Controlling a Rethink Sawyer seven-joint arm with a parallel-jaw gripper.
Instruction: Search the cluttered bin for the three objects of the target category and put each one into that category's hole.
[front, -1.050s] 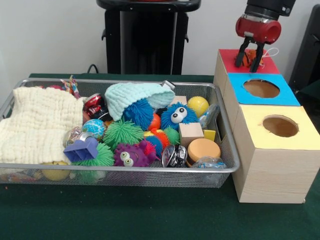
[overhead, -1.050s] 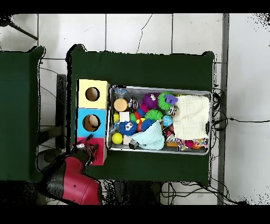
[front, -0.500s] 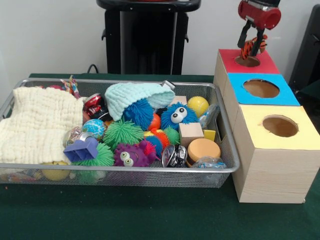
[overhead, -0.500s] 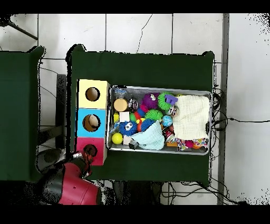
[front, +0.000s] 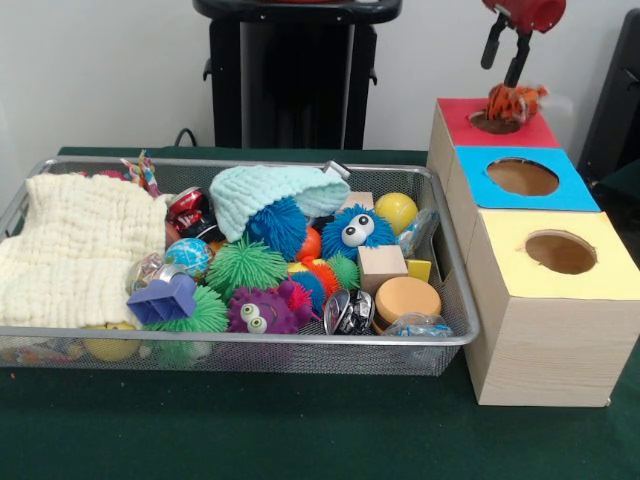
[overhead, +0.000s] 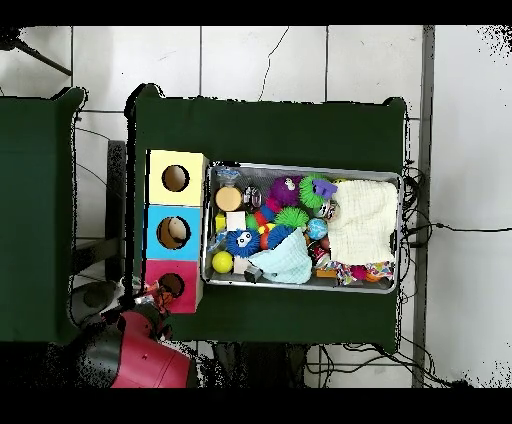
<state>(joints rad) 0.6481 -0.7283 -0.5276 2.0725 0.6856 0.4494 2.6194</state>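
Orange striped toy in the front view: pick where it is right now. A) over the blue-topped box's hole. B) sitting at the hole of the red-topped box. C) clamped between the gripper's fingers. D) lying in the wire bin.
B: the orange striped toy sits at the hole of the red-topped box, while the gripper hangs open above it, not touching it.

An orange toy (front: 513, 101) lies at the edge of the red hole (front: 494, 122).
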